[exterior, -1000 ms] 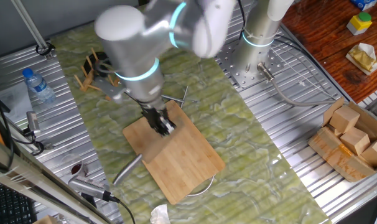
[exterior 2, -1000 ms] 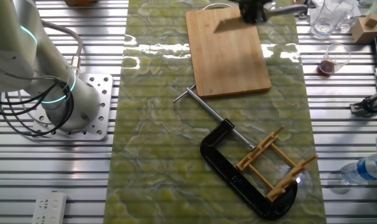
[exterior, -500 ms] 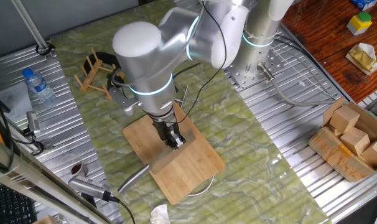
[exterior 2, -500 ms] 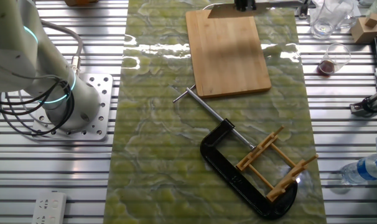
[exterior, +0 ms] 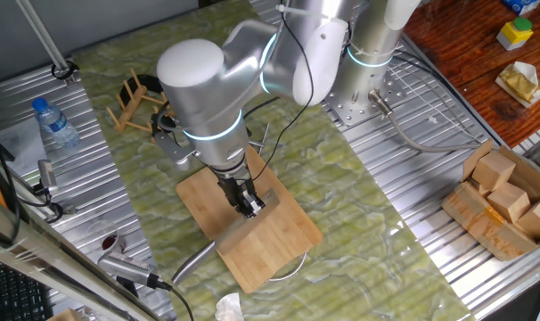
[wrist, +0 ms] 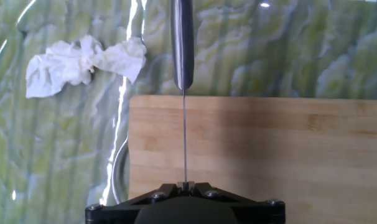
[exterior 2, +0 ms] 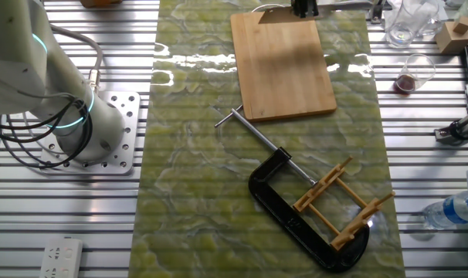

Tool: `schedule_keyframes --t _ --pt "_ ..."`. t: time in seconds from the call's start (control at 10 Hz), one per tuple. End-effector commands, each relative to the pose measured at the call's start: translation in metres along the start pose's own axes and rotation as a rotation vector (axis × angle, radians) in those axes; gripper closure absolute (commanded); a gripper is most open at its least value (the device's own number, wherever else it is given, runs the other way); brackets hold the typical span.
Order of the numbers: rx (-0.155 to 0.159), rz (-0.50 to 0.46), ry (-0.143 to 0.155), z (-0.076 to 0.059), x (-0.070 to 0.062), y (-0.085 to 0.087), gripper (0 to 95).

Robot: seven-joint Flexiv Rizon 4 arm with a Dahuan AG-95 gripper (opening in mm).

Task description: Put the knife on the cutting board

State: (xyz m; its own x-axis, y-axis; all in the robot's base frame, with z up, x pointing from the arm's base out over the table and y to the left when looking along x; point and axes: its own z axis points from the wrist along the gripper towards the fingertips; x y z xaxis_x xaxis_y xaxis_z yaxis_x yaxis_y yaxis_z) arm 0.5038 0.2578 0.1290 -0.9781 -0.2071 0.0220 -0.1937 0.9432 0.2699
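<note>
The cutting board lies flat on the green mat; it also shows in the other fixed view and fills the lower hand view. My gripper is over the board's middle, shut on the knife's blade. The knife stands on edge over the board, and its handle reaches past the board's front-left edge. In the hand view my gripper pinches the blade, seen edge-on as a thin line, with the handle beyond the board. In the other fixed view the gripper is at the top edge.
A black C-clamp and a wooden peg rack lie on the mat. A crumpled tissue lies off the board's corner. A metal ring pokes out under the board. A water bottle and a box of wooden blocks stand aside.
My gripper has carried the knife from the board's rear corner toward its middle and front. In the last half second it has barely moved.
</note>
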Motion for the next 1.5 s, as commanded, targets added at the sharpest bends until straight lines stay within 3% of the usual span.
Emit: schedule_keyframes --t 0.1,0.4,1.0,1.5 --pt "0.001 -0.025 0.002 0.006 -0.002 -0.002 95.0" --pt "0.0 -0.038 0.005 0.013 0.0 -0.005 95.0" --pt "-0.003 -0.055 0.012 0.02 0.02 -0.007 95.0" --pt "-0.004 -0.082 0.006 0.029 0.026 -0.009 95.0"
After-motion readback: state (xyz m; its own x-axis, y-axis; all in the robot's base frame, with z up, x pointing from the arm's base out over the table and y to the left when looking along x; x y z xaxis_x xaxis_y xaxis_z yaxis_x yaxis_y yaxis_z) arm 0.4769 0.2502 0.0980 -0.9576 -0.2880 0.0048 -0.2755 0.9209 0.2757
